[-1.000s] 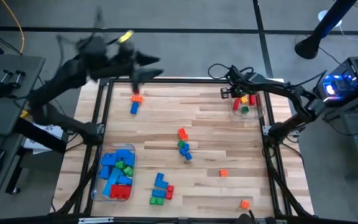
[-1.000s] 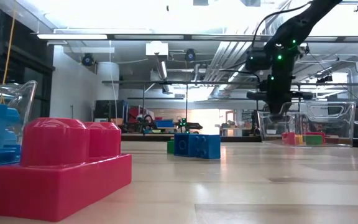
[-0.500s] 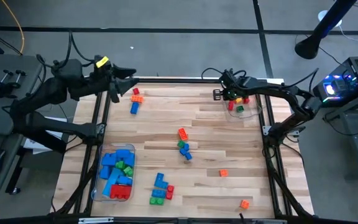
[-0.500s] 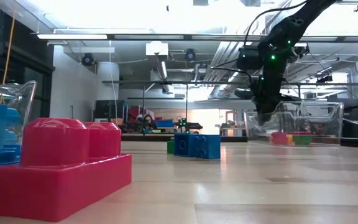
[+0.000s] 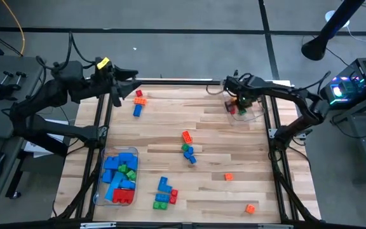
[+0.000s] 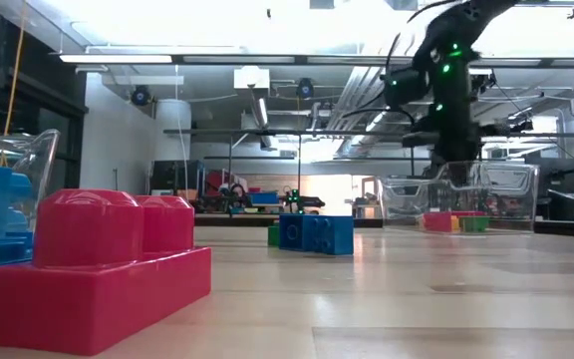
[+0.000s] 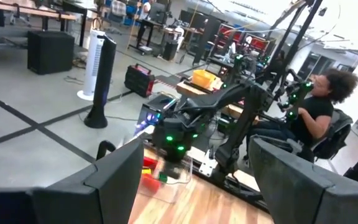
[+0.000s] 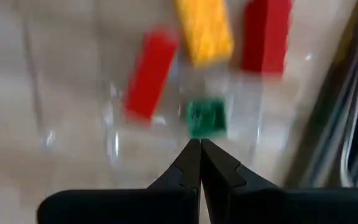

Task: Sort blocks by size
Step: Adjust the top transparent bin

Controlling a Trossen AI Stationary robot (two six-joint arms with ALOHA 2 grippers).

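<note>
Over at two o'clock on the table (image 5: 234, 149) I have the right gripper (image 5: 238, 102) at the near rim of a clear tub (image 5: 257, 109). My right wrist view shows its fingers (image 8: 199, 163) pressed together at the tips with nothing between them. Just past those tips, inside the tub, I see a green block (image 8: 206, 117), a yellow one (image 8: 205, 28) and two red ones (image 8: 149, 73). From table height the same tub (image 6: 461, 197) shows red, yellow and green blocks on its floor.

At seven o'clock a second clear tub (image 5: 102, 175) is packed with blue blocks (image 5: 113, 164), plus some green and a red one (image 5: 122, 196) at its near end.

Loose blocks lie on the wood: an orange and a blue at eleven o'clock (image 5: 138, 105), an orange-green-blue cluster (image 5: 187, 147) near centre, a blue, green and red bunch (image 5: 164, 193) at six o'clock, and two orange singles toward five o'clock (image 5: 250, 208).

My left gripper (image 5: 134, 83) hangs over the table's far-left edge at eleven o'clock, fingers (image 7: 114, 180) spread wide and holding nothing.
</note>
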